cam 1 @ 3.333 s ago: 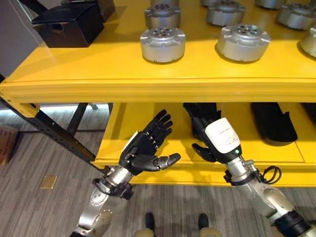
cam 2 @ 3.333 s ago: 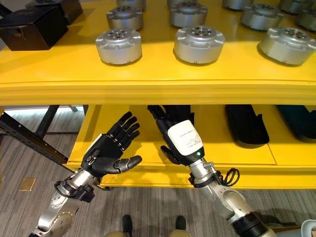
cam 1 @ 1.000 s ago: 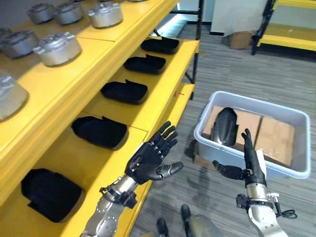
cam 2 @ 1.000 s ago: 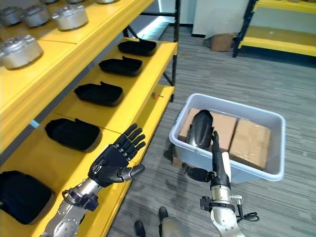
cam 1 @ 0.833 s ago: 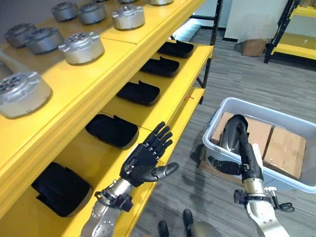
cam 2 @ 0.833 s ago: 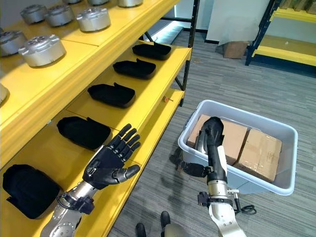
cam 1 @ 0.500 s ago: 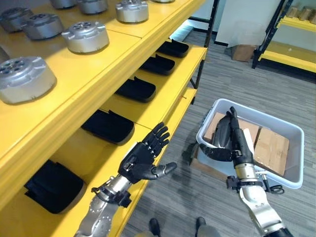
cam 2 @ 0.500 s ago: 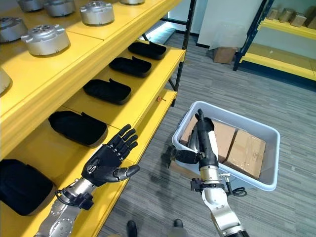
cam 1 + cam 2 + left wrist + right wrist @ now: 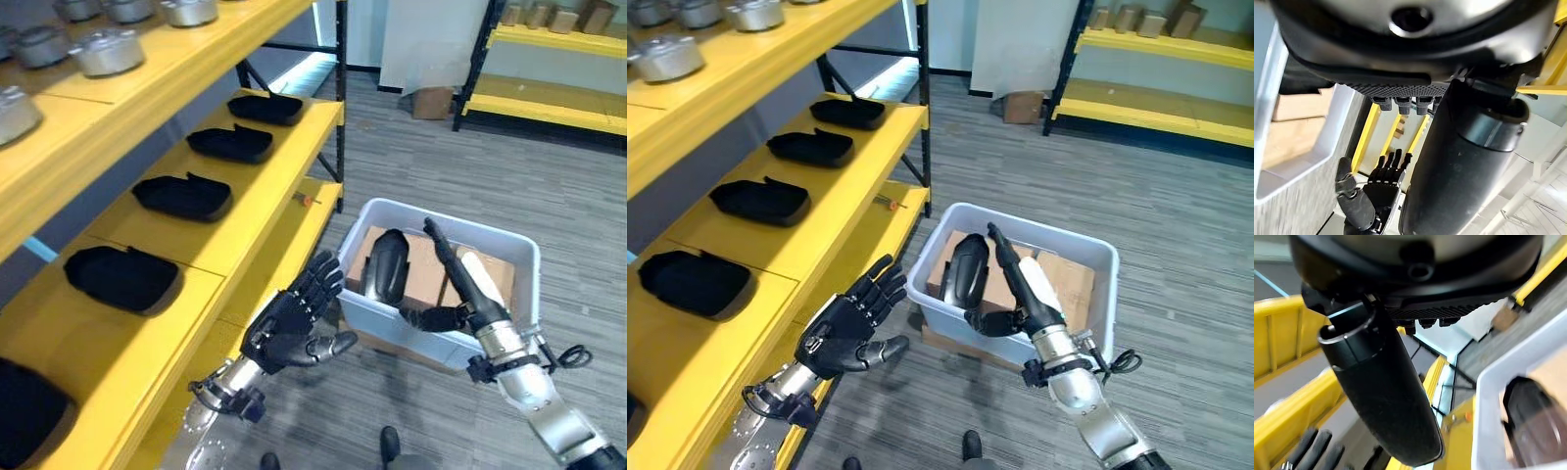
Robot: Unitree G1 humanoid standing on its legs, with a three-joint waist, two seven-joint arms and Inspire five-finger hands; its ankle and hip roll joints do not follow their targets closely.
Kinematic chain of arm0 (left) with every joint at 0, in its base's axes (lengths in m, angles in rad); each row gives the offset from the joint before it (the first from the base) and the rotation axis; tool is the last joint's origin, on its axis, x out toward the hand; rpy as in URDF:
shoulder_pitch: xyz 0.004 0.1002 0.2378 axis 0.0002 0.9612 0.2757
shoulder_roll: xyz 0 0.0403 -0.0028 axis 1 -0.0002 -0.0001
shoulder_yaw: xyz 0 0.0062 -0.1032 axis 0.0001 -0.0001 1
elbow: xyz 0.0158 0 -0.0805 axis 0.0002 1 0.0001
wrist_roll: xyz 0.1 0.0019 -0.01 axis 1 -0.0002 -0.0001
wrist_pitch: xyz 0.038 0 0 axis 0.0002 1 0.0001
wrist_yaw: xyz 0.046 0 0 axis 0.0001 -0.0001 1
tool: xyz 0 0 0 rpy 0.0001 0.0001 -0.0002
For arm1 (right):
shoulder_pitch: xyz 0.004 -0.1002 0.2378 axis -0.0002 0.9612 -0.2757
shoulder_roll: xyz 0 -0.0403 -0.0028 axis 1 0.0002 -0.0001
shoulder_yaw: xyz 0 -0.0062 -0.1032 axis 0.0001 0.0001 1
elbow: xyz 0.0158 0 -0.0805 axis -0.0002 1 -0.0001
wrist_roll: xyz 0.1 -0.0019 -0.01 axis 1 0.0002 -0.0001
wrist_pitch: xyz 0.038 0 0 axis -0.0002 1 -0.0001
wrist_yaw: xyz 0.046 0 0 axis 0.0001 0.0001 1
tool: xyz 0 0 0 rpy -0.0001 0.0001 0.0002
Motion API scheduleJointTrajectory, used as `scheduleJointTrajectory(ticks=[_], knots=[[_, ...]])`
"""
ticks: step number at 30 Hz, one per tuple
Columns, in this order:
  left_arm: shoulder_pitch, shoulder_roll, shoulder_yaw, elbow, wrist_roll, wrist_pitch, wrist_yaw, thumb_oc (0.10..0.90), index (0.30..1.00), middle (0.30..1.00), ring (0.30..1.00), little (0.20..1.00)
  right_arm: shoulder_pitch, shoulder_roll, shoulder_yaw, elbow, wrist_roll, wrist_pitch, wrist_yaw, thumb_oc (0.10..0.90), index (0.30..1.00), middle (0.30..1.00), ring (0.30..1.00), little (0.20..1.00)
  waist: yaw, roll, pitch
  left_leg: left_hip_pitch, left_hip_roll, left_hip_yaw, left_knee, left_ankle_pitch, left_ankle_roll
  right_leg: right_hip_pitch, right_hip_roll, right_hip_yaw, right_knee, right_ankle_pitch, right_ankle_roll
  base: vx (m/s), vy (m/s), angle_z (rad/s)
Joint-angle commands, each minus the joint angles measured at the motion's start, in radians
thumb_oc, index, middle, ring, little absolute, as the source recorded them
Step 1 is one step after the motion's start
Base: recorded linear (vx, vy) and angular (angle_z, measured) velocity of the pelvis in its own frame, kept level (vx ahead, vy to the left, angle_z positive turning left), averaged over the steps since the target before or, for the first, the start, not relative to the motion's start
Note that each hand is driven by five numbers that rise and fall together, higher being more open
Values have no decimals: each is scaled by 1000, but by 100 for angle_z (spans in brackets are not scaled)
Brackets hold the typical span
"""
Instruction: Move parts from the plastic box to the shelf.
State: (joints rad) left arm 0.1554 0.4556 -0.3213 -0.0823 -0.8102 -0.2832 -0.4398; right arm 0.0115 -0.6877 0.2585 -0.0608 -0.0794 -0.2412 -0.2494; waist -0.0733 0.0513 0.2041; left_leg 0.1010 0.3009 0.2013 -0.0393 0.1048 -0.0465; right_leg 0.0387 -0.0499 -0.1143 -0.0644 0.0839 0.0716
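Right hand (image 9: 468, 294) hovering over the box (image 9: 522, 257), fingers straight, holding nothing yet.
Black part (image 9: 383, 266) lies in the box's shelf-side corner, long axis level, just beside my thumb. Left hand (image 9: 292, 323) is open too, between shelf (image 9: 235, 211) and box, farther off.

Quick count: one grey plastic box (image 9: 509, 257) on the floor with one black part (image 9: 385, 266) lying in it and two cardboard boxes (image 9: 427, 277) underneath. Middle shelf (image 9: 257, 174) has four full black parts (image 9: 183, 196) lined up, plus a fifth cut off at the edge.
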Motion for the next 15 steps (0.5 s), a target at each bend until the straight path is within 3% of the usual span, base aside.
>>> scheduleJointTrajectory(ticks=[1,2,5,6,8,9,10,15], knots=[[-99,55,34,-95,-1,-101,-1,900,1000,1000,1000,1000,-116,35,-40,-99,-39,-114,-75,900,1000,1000,1000,1000,6,-73,-22,-10,-25,18,76,-75,-61,2,-88,-42,137,-133,10,53,-239,-2],[-102,54,34,-92,-3,-102,-2,900,1000,1000,1000,1000,-109,33,-49,-104,-39,-116,-71,900,1000,1000,1000,1000,0,-70,-22,-18,-16,24,86,-62,-65,-1,-82,-45,142,-137,4,55,-325,3],[-149,36,9,-63,17,-105,-4,900,1000,1000,1000,1000,-53,24,-98,-125,-53,-114,-86,900,1000,1000,1000,1000,-62,-58,-13,-57,33,163,166,28,-87,2,-47,-101,149,-158,-35,30,-304,22],[-154,35,3,-60,71,-116,12,900,1000,1000,1000,1000,-42,27,-106,-115,-53,-124,-90,900,1000,1000,1000,1000,-71,-56,-8,-64,21,158,202,20,-86,4,-36,-96,150,-163,-42,43,-271,46],[-149,43,-2,-62,147,-129,32,900,1000,1000,1000,1000,-34,31,-112,-91,-31,-164,-90,900,1000,1000,1000,1000,-69,-54,-9,-72,-38,115,227,-34,-66,0,-26,-63,140,-157,-43,49,-131,20],[-149,43,-2,-62,147,-129,32,900,1000,1000,1000,1000,-34,31,-112,-91,-31,-164,-90,900,1000,1000,1000,1000,-68,-54,-10,-72,-38,115,227,-34,-66,-1,-26,-63,140,-157,-43,96,-105,-22],[-135,57,10,-69,123,-119,25,900,1000,1000,1000,1000,-22,32,-115,-95,-10,-210,-69,900,1000,1000,1000,1000,-62,-46,-8,-76,-117,70,235,-98,-38,6,-17,-22,119,-147,-38,108,-106,-56],[-125,85,73,-57,120,-81,49,900,1000,1000,1000,1000,5,70,-85,-111,-42,-184,-70,900,1000,1000,1000,1000,-62,-23,-23,-75,-238,24,172,-138,2,26,9,55,70,-117,-25,154,-57,-71]])
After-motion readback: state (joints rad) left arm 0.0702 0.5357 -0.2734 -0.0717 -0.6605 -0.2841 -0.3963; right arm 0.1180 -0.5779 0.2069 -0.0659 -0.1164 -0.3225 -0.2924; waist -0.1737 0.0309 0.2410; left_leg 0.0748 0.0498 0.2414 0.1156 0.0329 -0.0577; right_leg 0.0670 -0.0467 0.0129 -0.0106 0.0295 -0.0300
